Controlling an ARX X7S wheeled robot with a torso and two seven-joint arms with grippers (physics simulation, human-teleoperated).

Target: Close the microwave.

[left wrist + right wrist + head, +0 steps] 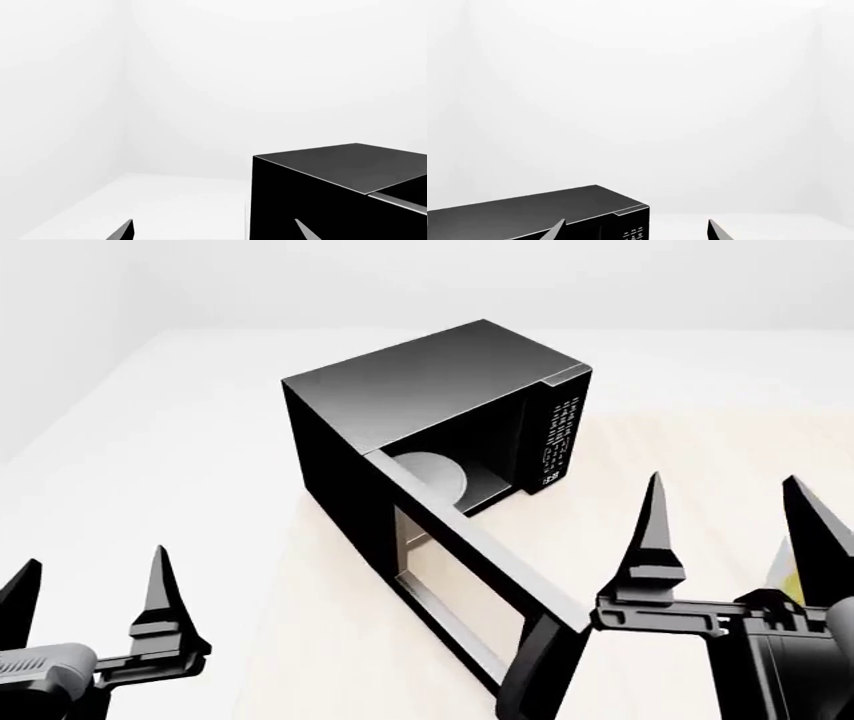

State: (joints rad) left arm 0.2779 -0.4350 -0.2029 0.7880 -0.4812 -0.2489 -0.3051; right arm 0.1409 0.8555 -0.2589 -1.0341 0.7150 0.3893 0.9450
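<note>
Both grippers, left (pixel 91 585) and right (pixel 727 515), spread, empty. Microwave (pixel 427 390) frame centre, door (pixel 467 590) swung wide. Risk: right fingers probably snag handle (pixel 534 675), shoving box sideways.

Microwave (pixel 427 390): large glossy black box on the pale surface (pixel 200 470), sitting angled to the head view. Door (pixel 461 585) is swung wide open, standing out toward the camera; window pane in it is see-through. Curved black handle (pixel 534 670) is on the door's free end. Cavity is exposed with the white round plate (pixel 434 475) inside. Keypad panel (pixel 558 440) with white markings sits beside the opening.
</note>
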